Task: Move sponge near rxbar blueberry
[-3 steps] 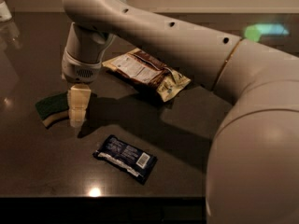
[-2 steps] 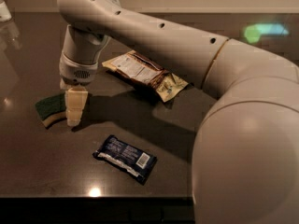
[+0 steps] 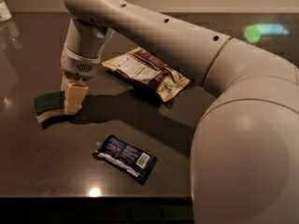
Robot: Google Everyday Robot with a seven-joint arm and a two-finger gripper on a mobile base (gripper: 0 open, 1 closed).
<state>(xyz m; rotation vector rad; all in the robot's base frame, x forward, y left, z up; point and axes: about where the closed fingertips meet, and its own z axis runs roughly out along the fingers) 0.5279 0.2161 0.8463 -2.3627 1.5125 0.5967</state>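
Dark, glossy tabletop [image 3: 46, 171] under dim light, with a pale wall behind. Gripper [image 3: 72, 97] down at table level on the left, against the right end of the sponge [image 3: 48, 104] and covering part of it. Partly open and closing; cannot tell whether it has any hold on the sponge; looks to be touching it at least. Hangs from a thick cream wrist and arm [image 3: 163, 36] sweeping in from the right and filling much of the view.

Sponge flat on the table at the far left, green side up, yellow foam showing along the lower edge. Next out, rxbar blueberry [image 3: 125, 158] lying flat toward the front edge, to the right of the sponge and nearer the camera, well apart from it with bare table between. Farther back, a brown-and-cream snack bag [image 3: 147, 73] lying under the arm, apart from both.

Judging by the layout, early in the task. Reach to the sponge done or nearly done; secure grasp unconfirmed. Left to do: carry or slide the sponge rightward and forward, set it down just beside the bar, then release.

Count: one sponge, one rxbar blueberry, one snack bag, one gripper on one arm. Also one small white object [image 3: 3, 8] at the back left corner, too cropped to identify, and one greenish reflection [image 3: 264, 30] at the back right.
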